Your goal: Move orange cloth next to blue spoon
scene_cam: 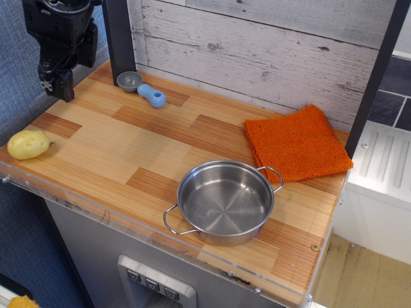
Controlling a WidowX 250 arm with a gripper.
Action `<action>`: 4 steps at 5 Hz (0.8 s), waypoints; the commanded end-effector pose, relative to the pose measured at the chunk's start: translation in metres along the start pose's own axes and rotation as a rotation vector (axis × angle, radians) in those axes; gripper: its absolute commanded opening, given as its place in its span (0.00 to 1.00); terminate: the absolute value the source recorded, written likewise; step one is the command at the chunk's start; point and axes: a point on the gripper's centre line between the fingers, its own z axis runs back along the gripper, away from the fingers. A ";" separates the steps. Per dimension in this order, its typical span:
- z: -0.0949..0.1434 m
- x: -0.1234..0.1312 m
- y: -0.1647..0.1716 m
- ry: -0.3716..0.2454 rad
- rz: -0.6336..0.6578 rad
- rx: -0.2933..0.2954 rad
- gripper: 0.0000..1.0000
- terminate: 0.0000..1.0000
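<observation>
I have one view, and it looks down at my wooden bench (pixel 128 144) from the front.

My black tool (pixel 62 83) hangs up high over the back left corner of the bench. It holds nothing. It is wide open.

The bright orange square cloth of bumpy knitted fabric (pixel 297 143) lies flat near the back right corner. One of its corners comes close to the right edge of the bench. It is about as wide as the pot.

The small toy spoon with a fat light-blue handle and a round grey bowl (pixel 144 90) lies near the back edge, toward the left side. Its grey bowl points to the back left corner and its handle points toward the middle of the bench. The spoon is near my tool and well apart from the cloth.

The shiny round steel pot with two wire handles (pixel 225 200) stands upright near the front edge, toward the right. One handle is just beside the front edge of the cloth.

The yellow potato (pixel 27 144) rests at the left edge of the bench, near the front left corner.
</observation>
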 end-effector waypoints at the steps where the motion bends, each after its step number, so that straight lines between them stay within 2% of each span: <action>1: 0.000 0.000 0.000 0.000 0.000 0.000 1.00 0.00; 3: 0.012 -0.033 -0.012 0.032 -0.096 -0.041 1.00 0.00; 4: 0.016 -0.057 -0.016 0.061 -0.139 -0.062 1.00 0.00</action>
